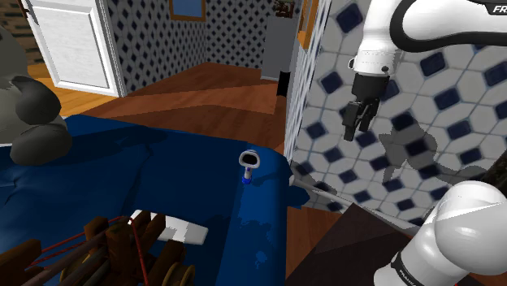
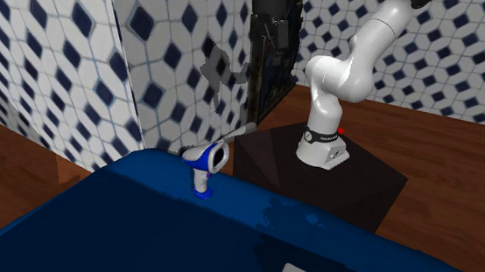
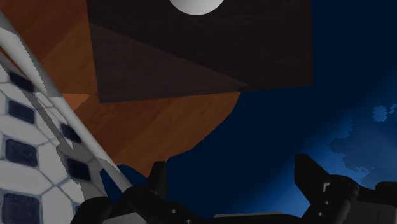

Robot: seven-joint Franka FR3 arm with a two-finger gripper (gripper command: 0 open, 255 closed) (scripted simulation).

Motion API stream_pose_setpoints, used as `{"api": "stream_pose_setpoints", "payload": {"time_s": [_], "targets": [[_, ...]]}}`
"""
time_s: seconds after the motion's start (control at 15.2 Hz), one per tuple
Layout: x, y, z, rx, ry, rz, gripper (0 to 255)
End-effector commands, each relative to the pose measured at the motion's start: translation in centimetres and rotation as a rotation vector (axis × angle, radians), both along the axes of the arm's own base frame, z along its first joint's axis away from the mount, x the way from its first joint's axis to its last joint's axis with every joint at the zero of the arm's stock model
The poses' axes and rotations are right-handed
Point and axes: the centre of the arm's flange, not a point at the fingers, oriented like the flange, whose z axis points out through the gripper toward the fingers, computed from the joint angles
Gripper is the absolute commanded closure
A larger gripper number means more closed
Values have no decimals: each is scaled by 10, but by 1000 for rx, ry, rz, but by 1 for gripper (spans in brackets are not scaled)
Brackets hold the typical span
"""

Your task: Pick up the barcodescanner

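The barcode scanner (image 1: 249,162) (image 2: 208,162) stands upright on its blue handle at the rim of the blue bed (image 1: 122,179), just beside the tiled wall (image 1: 406,122). It is probably light, rigid and smooth, and may tip on soft bedding, so the narrow neck under the head looks like the best hold. The gripper (image 1: 355,130) (image 3: 234,172) hangs well above it, jaws spread and empty. On the shoulder view's right the wall crowds in and the rim drops off; left and above are open.

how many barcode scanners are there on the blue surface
1: the barcode scanner stands near the edge of the blue surface, close to the tiled wall; clutter in the shoulder view's lower left could hide more.
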Motion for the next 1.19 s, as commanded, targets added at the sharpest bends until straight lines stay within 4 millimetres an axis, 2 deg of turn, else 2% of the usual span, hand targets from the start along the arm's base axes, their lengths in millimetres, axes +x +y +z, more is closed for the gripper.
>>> {"api": "stream_pose_setpoints", "payload": {"time_s": [0.0, 0.59, 1.12], "targets": [[0, 0, 0, 0, 0, 0, 0], [88, 76, -34, -4, 68, -307, 0], [181, 119, -70, -8, 129, -581, 0]]}}
